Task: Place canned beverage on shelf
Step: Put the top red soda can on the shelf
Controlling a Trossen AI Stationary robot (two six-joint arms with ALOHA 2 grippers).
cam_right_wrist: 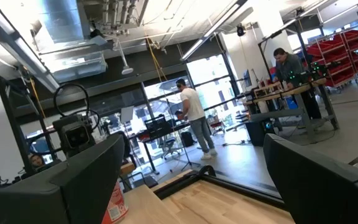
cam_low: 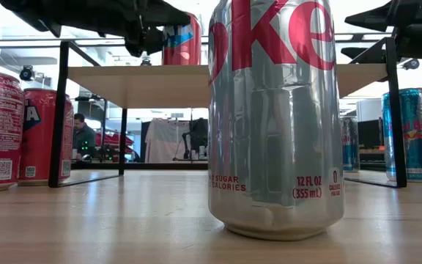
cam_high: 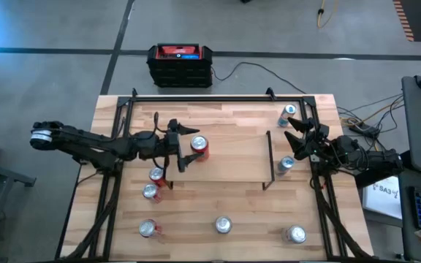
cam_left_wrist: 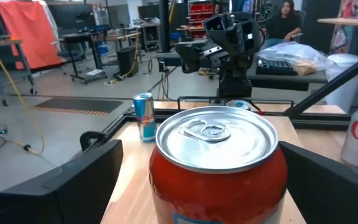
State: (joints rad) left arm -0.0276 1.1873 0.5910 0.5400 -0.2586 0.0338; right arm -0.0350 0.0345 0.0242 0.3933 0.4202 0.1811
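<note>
Now the left gripper (cam_high: 188,147) stands open around the red can (cam_high: 199,147) on the shelf (cam_high: 232,157), holding nothing. If it pulls back crooked, a finger may tip the can. The right gripper (cam_high: 296,136), open and empty, waits beside the shelf.

The high view looks straight down on the whole table (cam_high: 218,124), with the shelf (cam_high: 225,150) at its centre. The low view sits at tabletop height, very close behind a silver can (cam_low: 275,117), and faces level under and past the shelf (cam_low: 196,81) into the room. The left wrist view looks across the shelf over a red can (cam_left_wrist: 219,165) close to its lens; the same red can (cam_high: 199,147) appears in the high view, while the right wrist view tilts upward toward the ceiling.
</note>
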